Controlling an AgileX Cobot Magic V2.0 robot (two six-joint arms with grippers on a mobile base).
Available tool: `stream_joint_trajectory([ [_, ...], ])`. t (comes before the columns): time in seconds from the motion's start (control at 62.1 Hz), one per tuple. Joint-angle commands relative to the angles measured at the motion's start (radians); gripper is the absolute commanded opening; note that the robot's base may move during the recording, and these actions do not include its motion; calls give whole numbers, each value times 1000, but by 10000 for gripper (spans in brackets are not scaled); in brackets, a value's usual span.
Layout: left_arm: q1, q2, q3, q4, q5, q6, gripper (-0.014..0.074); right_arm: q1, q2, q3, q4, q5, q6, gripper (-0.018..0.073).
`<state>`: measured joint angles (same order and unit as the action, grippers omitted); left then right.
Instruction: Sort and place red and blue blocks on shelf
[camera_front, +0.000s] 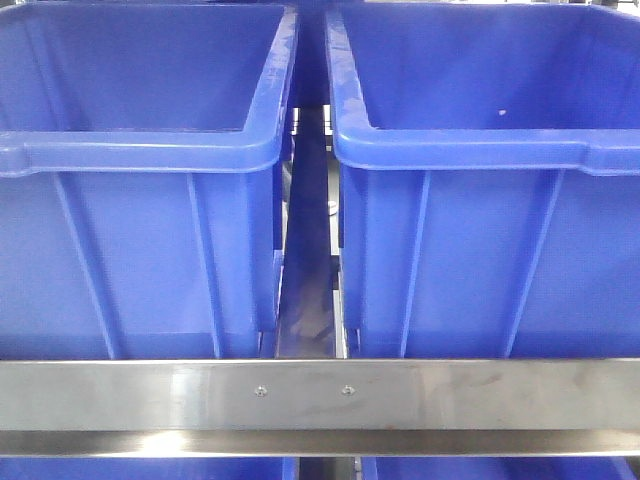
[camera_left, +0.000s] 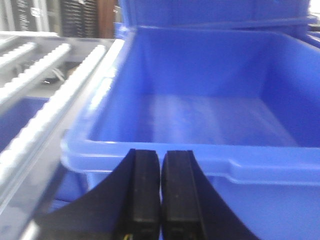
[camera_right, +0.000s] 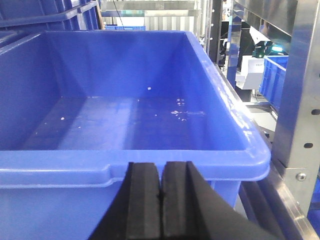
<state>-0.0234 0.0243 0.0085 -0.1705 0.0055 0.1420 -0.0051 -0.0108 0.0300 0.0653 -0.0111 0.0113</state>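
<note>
While we are facing the shelf (camera_front: 320, 395), its steel front rail with two small screws is running across below two large blue bins sitting side by side, the left bin (camera_front: 140, 150) and the right bin (camera_front: 480, 150), with a narrow gap between them. We are holding the left gripper (camera_left: 160, 195) at the near rim of one bin, beside the roller tracks (camera_left: 45, 100), fingers pressed together on nothing. Our right gripper (camera_right: 161, 200) is likewise closed and empty at another bin's near rim. We are seeing neither block.
</note>
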Motion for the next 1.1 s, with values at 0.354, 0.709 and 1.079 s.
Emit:
stream_joint_trajectory([
  [0.354, -10, -50, 44, -2, -43, 1, 126, -2, -20, -24, -6, -83, -4, 45],
  [0.709, -17, -50, 44, -2, -43, 1, 126, -2, -20, -24, -6, -83, -4, 45],
  [1.079, -17, -50, 44, -2, -43, 1, 126, -2, -20, -24, -6, -83, -4, 45],
])
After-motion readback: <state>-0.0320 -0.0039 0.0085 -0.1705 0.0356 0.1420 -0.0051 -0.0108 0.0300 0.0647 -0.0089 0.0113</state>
